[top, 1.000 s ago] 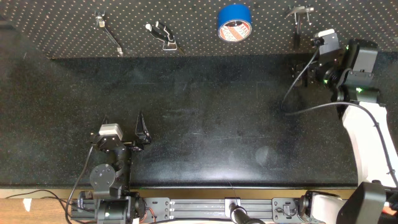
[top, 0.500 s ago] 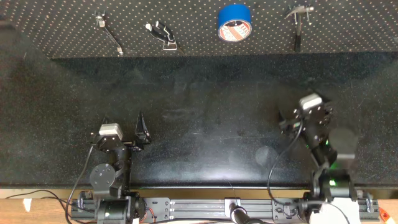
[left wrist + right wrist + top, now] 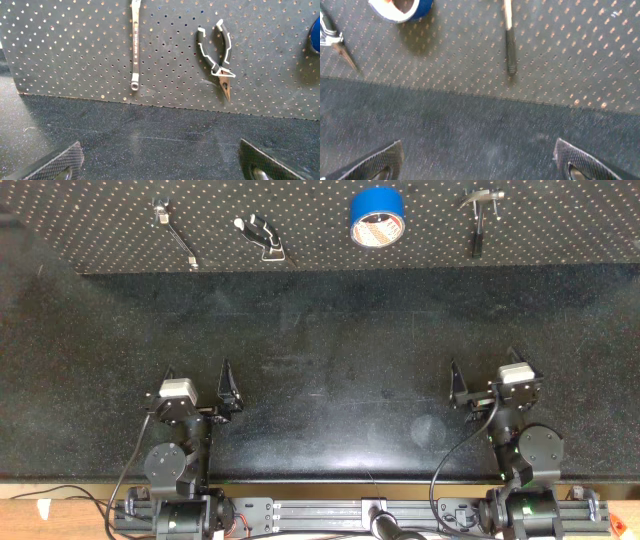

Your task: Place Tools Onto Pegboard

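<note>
Since the wrench [image 3: 177, 235], pliers [image 3: 262, 238], tape roll [image 3: 377, 218] and hammer [image 3: 480, 215] all hang on the far pegboard [image 3: 100, 220], the job looks finished. The left gripper [image 3: 198, 385] and right gripper [image 3: 484, 376] sit near, fingers apart and empty; best park them there, well clear of the tools.

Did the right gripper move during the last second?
Yes. The right gripper left the hammer hanging on the pegboard and came far down the top view, away from it.

Pegboard [image 3: 100, 220] bearing wrench [image 3: 176, 235], pliers [image 3: 262, 237], tape [image 3: 377, 217], hammer [image 3: 481, 215]
</note>
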Controlling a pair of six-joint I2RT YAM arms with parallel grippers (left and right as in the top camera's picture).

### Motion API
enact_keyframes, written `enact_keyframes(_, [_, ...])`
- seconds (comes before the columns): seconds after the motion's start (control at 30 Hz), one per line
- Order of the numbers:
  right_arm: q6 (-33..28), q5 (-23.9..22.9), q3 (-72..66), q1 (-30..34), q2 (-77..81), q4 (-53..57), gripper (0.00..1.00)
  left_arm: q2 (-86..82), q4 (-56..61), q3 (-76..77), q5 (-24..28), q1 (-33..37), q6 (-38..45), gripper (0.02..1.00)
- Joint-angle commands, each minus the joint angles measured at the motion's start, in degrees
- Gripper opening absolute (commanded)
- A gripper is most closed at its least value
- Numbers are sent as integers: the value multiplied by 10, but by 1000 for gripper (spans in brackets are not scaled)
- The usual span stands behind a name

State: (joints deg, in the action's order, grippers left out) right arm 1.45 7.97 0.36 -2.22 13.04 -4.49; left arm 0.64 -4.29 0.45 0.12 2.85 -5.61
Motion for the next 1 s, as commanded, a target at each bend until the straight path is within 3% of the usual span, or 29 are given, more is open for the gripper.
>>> enact_keyframes(0.03, [8, -14, -1, -4, -87, 83, 976, -5, -4, -1, 4, -2, 1, 996])
enact_keyframes(0.13, [-28, -15, -1, -4, -109, 83, 976, -5, -4, -1, 4, -2, 1, 996])
enact_keyframes(1.0, [-28, -20, -1, -7, -130, 83, 976, -5, -4, -1, 4, -2, 1, 996])
